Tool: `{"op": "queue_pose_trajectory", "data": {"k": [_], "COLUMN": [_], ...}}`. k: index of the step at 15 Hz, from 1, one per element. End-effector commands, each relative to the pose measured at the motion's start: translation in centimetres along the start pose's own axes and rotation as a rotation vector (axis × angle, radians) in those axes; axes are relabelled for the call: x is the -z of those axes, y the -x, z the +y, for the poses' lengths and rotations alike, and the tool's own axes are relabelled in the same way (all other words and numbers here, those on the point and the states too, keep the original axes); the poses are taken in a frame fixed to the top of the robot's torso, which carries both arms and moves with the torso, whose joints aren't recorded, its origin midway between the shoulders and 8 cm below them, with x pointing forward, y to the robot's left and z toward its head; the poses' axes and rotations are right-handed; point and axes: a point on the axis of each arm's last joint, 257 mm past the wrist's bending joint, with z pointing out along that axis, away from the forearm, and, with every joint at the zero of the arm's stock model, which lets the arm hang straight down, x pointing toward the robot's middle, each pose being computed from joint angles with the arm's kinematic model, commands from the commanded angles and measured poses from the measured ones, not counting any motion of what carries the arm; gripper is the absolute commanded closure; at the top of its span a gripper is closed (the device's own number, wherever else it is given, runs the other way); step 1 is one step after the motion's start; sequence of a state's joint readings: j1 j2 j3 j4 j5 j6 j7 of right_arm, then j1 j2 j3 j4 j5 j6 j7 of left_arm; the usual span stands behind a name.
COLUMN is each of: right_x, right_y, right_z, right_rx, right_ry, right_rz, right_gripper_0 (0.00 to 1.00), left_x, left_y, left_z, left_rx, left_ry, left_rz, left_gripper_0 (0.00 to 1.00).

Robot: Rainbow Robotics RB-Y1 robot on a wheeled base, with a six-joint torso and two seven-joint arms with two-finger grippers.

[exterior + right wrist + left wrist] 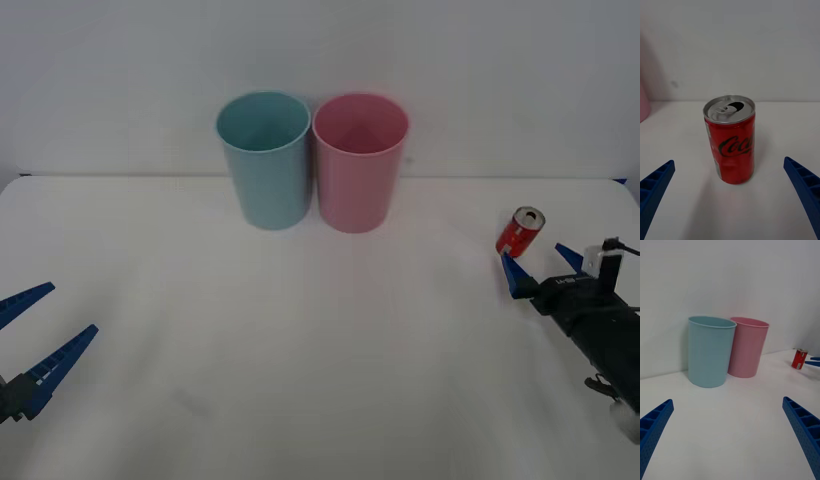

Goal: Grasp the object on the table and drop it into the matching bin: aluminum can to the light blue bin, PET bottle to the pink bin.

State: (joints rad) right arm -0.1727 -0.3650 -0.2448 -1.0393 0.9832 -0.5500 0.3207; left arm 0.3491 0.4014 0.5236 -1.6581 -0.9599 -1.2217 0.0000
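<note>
A small red aluminum can (520, 232) with a silver, opened top stands upright on the white table (300, 350) at the right. My right gripper (540, 264) is open just short of it. In the right wrist view the can (732, 144) sits centred a little beyond the two blue fingers (657, 183), untouched. The light blue bin (263, 160) and the pink bin (360, 162) stand side by side at the back centre, blue on the left. My left gripper (65, 312) hangs open at the near left, facing the blue bin (709, 352), the pink bin (748, 348) and the distant can (799, 359).
A plain white wall rises behind the table's far edge. A broad stretch of bare table lies between the two arms and in front of the bins.
</note>
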Motion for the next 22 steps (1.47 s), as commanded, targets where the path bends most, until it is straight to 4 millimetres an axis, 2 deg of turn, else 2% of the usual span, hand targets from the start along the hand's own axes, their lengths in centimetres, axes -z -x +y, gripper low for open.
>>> {"op": "queue_pose_trajectory", "data": {"k": [1,7,14,15,16,17,22], "right_x": [-2.0,-5.1,-6.1,-6.2,-6.2,-6.2,-6.4], "right_y": [0.2,0.1,0.3,0.4,0.4,0.2,0.1], "right_z": [-0.5,-1.4,-1.6,-1.5,-1.5,-1.5,-1.0], "right_rx": [0.020,0.032,0.053,0.052,0.042,0.034,0.027], "right_ry": [-0.023,-0.071,-0.097,-0.097,-0.099,-0.103,-0.098], "right_rz": [0.021,0.063,0.080,0.079,0.079,0.082,0.084], "right_gripper_0": [0.00,0.00,0.00,0.17,0.81,1.00,1.00], "left_x": [0.0,0.0,0.0,0.0,0.0,0.0,0.0], "left_y": [0.0,0.0,0.0,0.0,0.0,0.0,0.0], "left_z": [0.0,0.0,0.0,0.0,0.0,0.0,0.0], "left_rx": [0.000,0.000,0.000,0.000,0.000,0.000,0.000], "left_ry": [0.000,0.000,0.000,0.000,0.000,0.000,0.000], "left_rz": [0.000,0.000,0.000,0.000,0.000,0.000,0.000], "left_gripper_0": [0.00,0.00,0.00,0.00,0.00,0.00,0.00]}}
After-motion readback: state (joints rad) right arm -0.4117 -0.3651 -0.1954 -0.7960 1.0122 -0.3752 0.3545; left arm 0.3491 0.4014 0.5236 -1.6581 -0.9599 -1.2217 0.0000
